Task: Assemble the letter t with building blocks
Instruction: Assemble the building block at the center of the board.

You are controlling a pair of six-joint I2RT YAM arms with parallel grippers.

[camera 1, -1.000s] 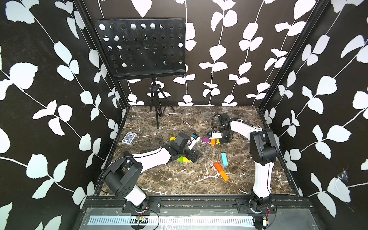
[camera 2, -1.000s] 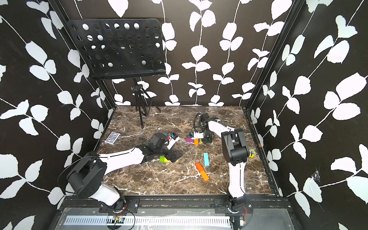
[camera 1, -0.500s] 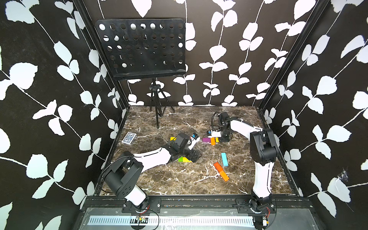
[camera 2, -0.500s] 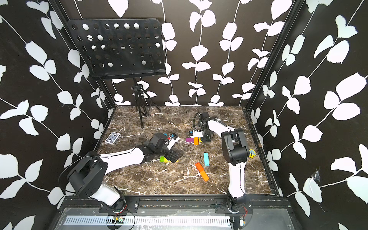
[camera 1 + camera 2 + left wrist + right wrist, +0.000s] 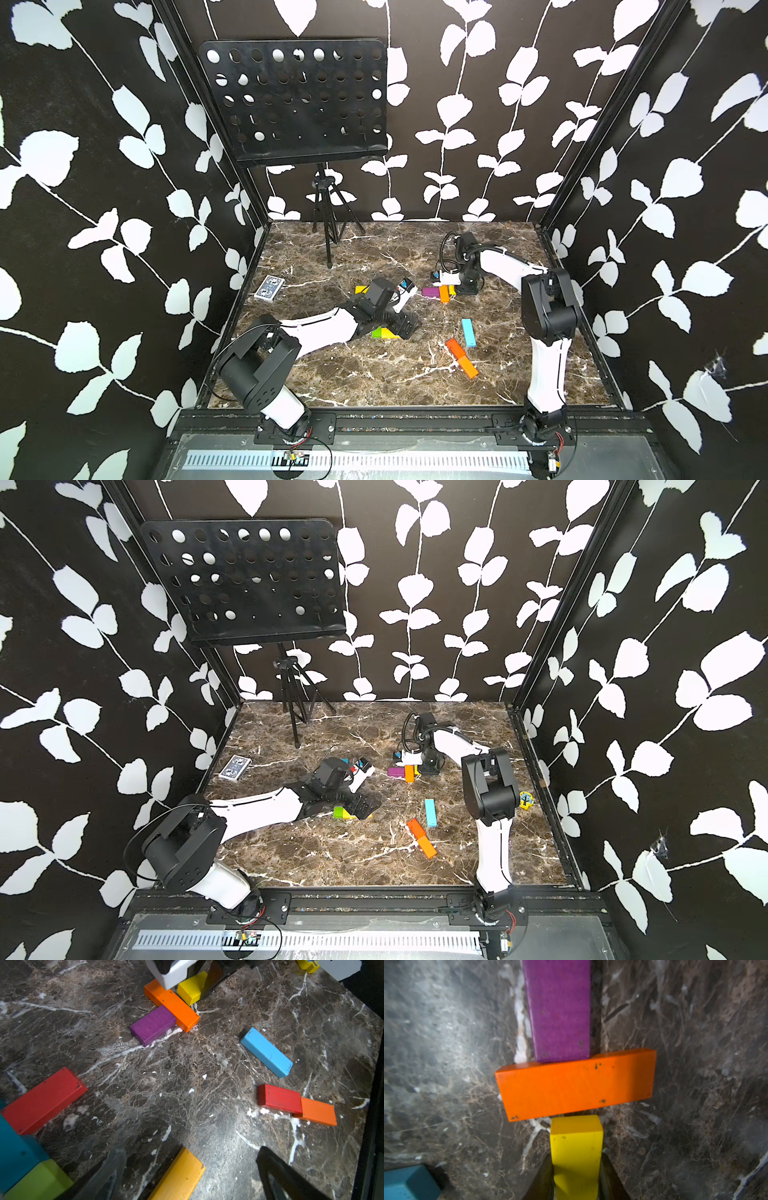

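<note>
Even overhead light noted. Sheen seen on surface point(image 5: 446, 1022) beside orange block point(image 5: 575, 1084); focus lost outward from it.

Purple block point(image 5: 559, 1012) lies flat, its end butted against the long side of the crosswise orange block point(image 5: 575, 1084). A yellow block point(image 5: 576, 1142), pinched in the right gripper point(image 5: 576, 1161), points end-on at that bar's other side. Off apart, a cyan block point(image 5: 267, 1052) lies alone, and a red block point(image 5: 279, 1098) and a second orange block point(image 5: 318, 1111) meet end to end.

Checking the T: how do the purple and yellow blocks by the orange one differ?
The purple block lies ungripped; the yellow block is clamped in the right gripper. Purple meets the orange block off-centre; yellow faces its middle. Both sit crosswise to it.
</note>
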